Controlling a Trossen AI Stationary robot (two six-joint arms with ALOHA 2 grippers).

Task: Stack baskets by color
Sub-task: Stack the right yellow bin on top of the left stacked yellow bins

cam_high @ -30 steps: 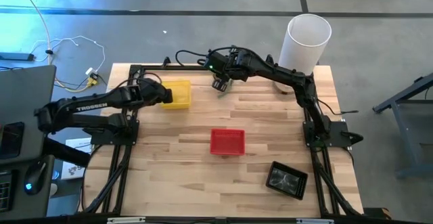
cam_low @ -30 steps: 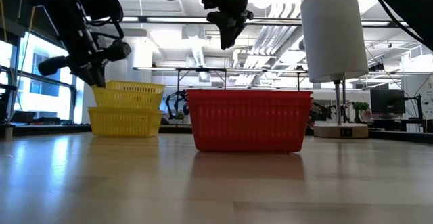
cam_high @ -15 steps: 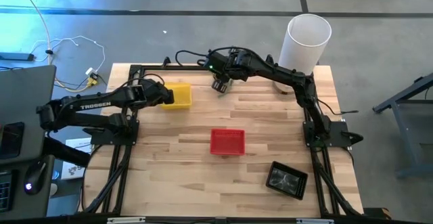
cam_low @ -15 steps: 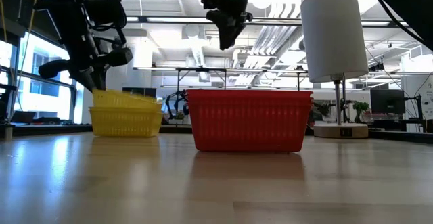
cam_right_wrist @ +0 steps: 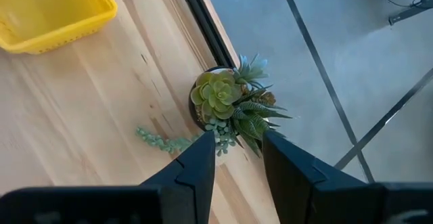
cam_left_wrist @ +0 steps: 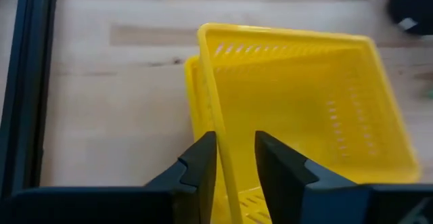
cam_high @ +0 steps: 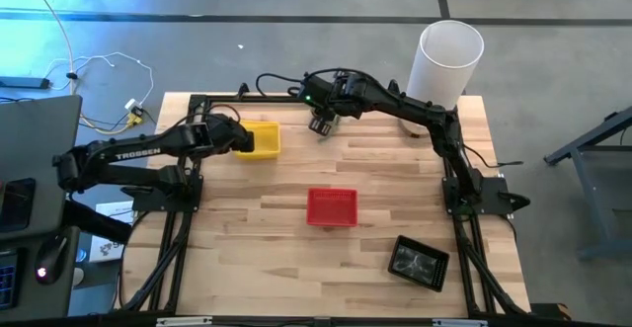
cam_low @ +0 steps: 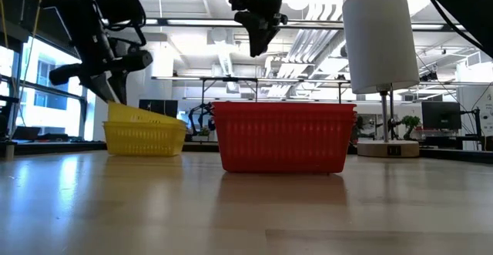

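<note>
Top yellow basket (cam_left_wrist: pixel 298 109) is still tilted; left gripper (cam_left_wrist: pixel 235 158) fingers straddle its rim, spread loose. Right gripper (cam_right_wrist: pixel 235 158) hangs open over the plant (cam_right_wrist: pixel 226 105).

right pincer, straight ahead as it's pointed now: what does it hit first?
Most likely the small potted succulent, which sits right between the right pincer fingers' line in the wrist view. Depth is unclear.

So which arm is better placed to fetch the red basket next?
Probably the left: its gripper is opening at the yellow baskets, so it is about free. The right gripper hovers over the potted plant, far from the red basket.
</note>
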